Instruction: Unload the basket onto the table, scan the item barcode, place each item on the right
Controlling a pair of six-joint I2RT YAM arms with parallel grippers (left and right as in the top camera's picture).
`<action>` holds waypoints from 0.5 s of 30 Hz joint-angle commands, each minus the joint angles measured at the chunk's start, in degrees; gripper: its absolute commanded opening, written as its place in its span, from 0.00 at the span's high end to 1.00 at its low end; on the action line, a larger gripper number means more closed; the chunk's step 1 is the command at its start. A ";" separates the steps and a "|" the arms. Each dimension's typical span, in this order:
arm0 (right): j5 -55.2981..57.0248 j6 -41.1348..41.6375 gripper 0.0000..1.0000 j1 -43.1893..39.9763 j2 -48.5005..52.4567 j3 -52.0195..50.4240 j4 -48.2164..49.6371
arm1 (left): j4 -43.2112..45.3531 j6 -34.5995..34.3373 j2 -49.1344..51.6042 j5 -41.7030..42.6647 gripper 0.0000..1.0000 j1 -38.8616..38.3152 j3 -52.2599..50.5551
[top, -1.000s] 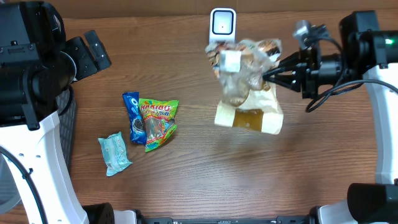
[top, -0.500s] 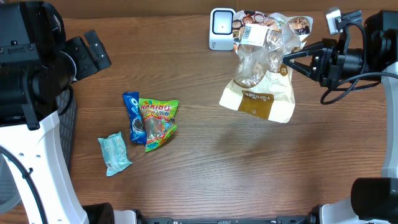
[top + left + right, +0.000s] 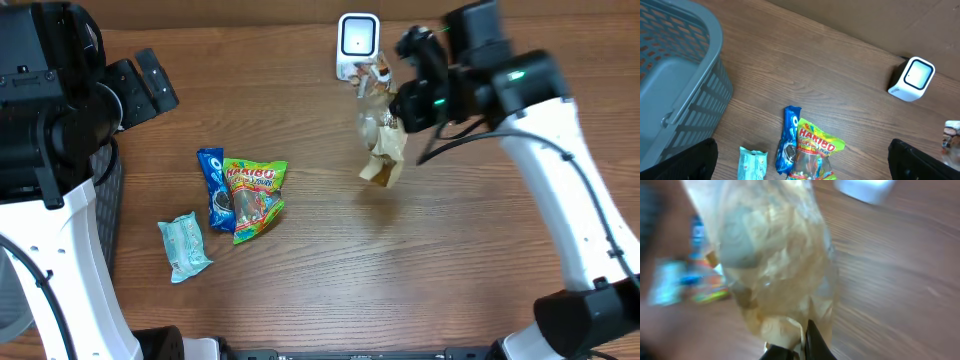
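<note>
Three snack packs are lying on the bench [image 3: 330, 290], well away from the scanner [image 3: 357, 45] on its left and nearer the front edge. A blue Oreo pack [image 3: 212, 188] is touching a Haribo bag [image 3: 254, 196] along one side. A pale blue packet [image 3: 183, 248] is sitting just past them, farther again from the scanner. A grey basket [image 3: 675, 80] is standing farther left than all of these, at the bench's edge. Nothing is lying between the scanner and the packs, and bare wood is showing on the scanner's left and front.

The right claw [image 3: 395, 112] is pressing its fingers together on a crinkled clear bag [image 3: 381, 140] with a brown base, pinching it at one edge. The bag is hanging just in front of the scanner and slightly to its right. Its upper, printed end is sitting right beside the scanner body. Seen from above it is turning edge-on, a narrow strip. Its long axis is running from the scanner toward the front of the bench, with the brown end pointing away from the scanner. Whether that end is touching the wood cannot be told. The wrist view is blurring.

The left claw [image 3: 148, 82] is hanging spread wide and holding nothing, far to the scanner's left, near the basket.
</note>
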 commanded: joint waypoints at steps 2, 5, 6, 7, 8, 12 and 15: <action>42.56 15.21 0.96 10.19 7.23 0.55 -3.98 | 0.24 -0.79 -0.11 -0.52 0.00 0.20 0.13; 42.86 16.09 0.96 14.10 17.75 0.55 -7.56 | 0.24 -0.79 -0.11 -0.52 0.00 0.20 0.13; 42.77 16.94 0.96 14.58 21.55 0.55 -8.96 | 0.24 -0.79 -0.11 -0.52 0.00 0.20 0.13; 42.77 17.44 0.96 14.71 23.41 0.55 -9.44 | 0.24 -0.79 -0.11 -0.52 0.00 0.20 0.13; 42.49 18.08 0.96 14.91 25.44 0.55 -9.70 | 0.24 -0.79 -0.11 -0.52 0.01 0.20 0.13; 34.42 17.68 0.88 15.56 29.31 0.57 -9.46 | 0.24 -0.79 -0.11 -0.52 0.00 0.20 0.13; 23.19 11.78 0.50 15.65 28.70 1.90 -9.46 | 0.24 -0.79 -0.11 -0.52 0.00 0.20 0.13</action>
